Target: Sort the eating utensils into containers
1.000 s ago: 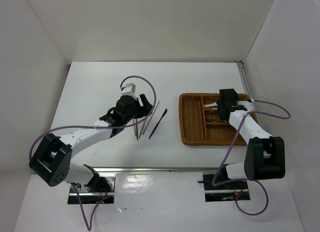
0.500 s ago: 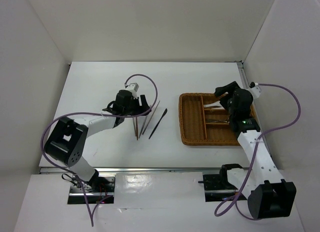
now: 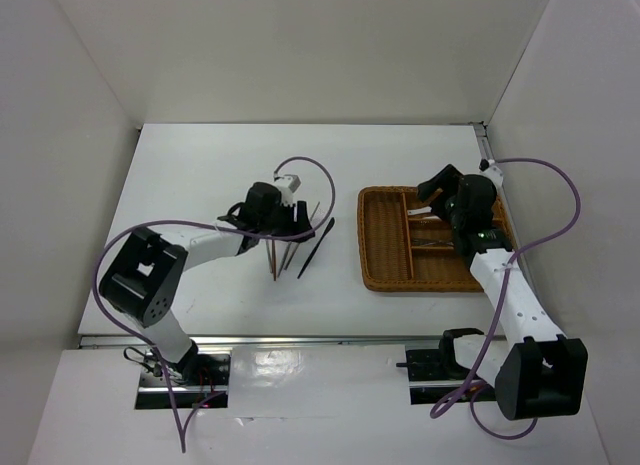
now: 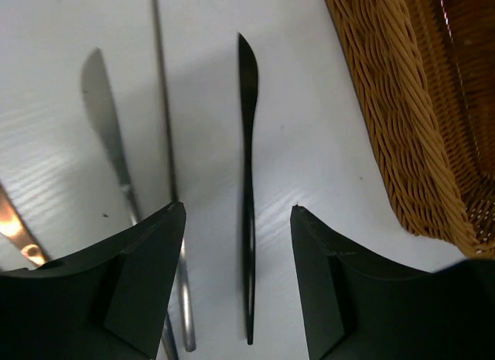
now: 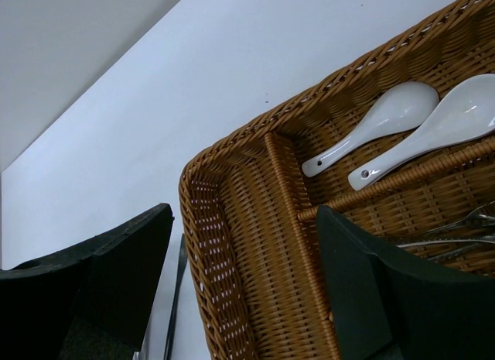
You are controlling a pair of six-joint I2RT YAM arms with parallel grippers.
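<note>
One black knife (image 4: 247,190) lies flat on the tabletop (image 4: 309,66) near the tray (image 4: 394,104), centred under the open left claw (image 4: 237,209), long axis running straight out between its fingers — left arm's pick; right claw (image 5: 244,213) — open, empty — hangs over the tray's corner.

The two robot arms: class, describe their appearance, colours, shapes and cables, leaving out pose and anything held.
The left arm and the right arm both have white tubular links joined by chunky black joint housings. A purple cable loops loosely along each one. The left end effector and the right end effector each carry two broad, flat, matte black fingers with angled tips.
</note>
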